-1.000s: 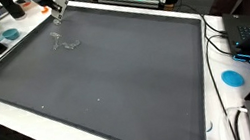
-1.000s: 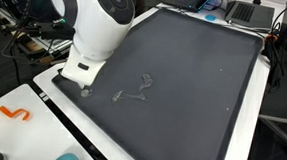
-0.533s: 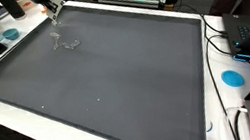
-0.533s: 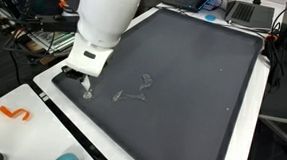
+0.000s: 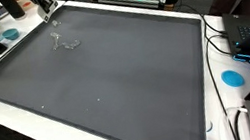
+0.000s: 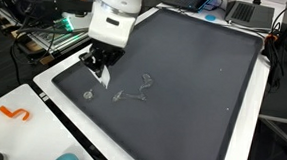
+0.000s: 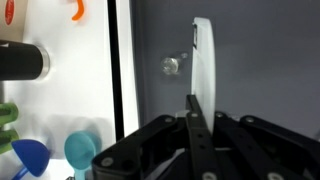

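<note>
Gripper (image 6: 100, 69): jaws clamped on white strip (image 7: 203, 60).
Edge: nr mat (image 6: 188, 88) corner, by bench (image 6: 44, 102) rim.
Room: wide mat stretches away past bead (image 7: 170, 66).

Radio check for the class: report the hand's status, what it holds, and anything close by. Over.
Hand shut on white strip, over grey mat near its corner. Small clear round piece beside strip, apart. Clear bits lying close by.

In an exterior view the gripper (image 6: 99, 71) has gone up and slid right, away from the lower left of the frame. Low on the left, a tiny clear round thing (image 6: 88, 95) now lies bare on the dark mat (image 6: 183, 82).
</note>
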Controlling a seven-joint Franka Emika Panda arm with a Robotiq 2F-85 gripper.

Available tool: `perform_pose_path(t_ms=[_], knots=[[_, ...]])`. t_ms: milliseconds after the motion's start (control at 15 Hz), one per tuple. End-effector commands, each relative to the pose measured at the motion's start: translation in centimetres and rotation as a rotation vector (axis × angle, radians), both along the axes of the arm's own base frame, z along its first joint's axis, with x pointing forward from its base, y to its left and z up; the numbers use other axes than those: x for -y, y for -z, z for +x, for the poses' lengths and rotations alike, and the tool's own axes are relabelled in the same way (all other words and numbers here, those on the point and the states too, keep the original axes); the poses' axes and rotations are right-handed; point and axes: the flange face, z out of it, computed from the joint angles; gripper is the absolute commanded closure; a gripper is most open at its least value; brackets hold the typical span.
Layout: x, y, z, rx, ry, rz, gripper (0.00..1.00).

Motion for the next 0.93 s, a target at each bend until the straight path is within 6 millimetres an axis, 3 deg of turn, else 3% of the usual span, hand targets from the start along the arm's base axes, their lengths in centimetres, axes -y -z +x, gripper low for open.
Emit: perform_pose_path(t_ms=[0, 600, 733, 800, 867], knots=[[-3.3, -0.8, 0.5, 0.070, -0.043, 0.020, 0.99], [-10.2, -1.2, 2.3, 0.208, -0.149, 0.082, 0.99], [-11.2, -1.2, 2.3, 0.230, -0.166, 0.089, 0.99], [-10.4, -1.0, 3.3, 0.201, -0.174, 0.070, 0.96], [-10.9, -1.0, 3.3, 0.208, -0.178, 0.073, 0.96]])
